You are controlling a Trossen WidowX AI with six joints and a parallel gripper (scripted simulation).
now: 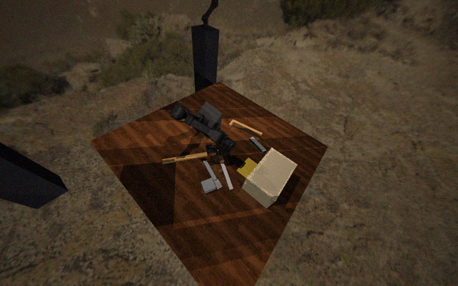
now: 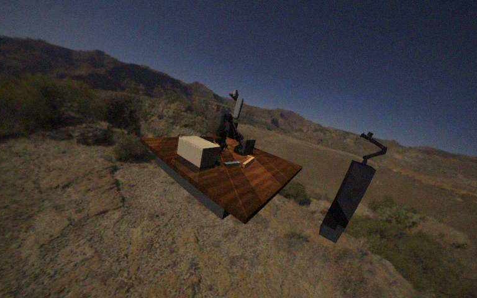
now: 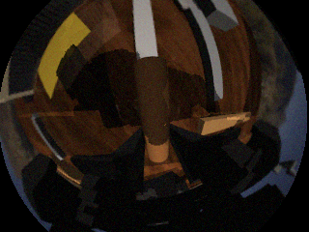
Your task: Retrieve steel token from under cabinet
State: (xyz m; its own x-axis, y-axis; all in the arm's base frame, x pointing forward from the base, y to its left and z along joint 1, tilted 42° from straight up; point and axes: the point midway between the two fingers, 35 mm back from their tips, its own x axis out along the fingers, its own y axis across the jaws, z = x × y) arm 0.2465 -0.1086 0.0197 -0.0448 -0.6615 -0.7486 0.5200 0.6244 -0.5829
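My gripper [image 1: 220, 155] [image 3: 154, 127] is shut on the brown handle end of a long flat rod [image 1: 226, 176] [image 3: 145, 21] whose pale grey front part reaches forward over the table. The rod's tip ends right of the yellow marked area [image 1: 247, 167] [image 3: 60, 50]. The beige cabinet [image 1: 269, 176] [image 2: 197, 150] stands right behind the marked area. The steel token is not in any view. In the exterior view the cabinet hides my fingers.
A grey rake with a block head [image 1: 210, 179] [image 3: 208, 39] lies just right of the rod. A plain wooden stick [image 1: 185, 157] [image 3: 223, 124] lies to my right. An L-shaped wooden piece [image 1: 244, 126] [image 2: 248, 161] and a short grey bar [image 1: 257, 144] [image 2: 231, 162] lie behind the cabinet.
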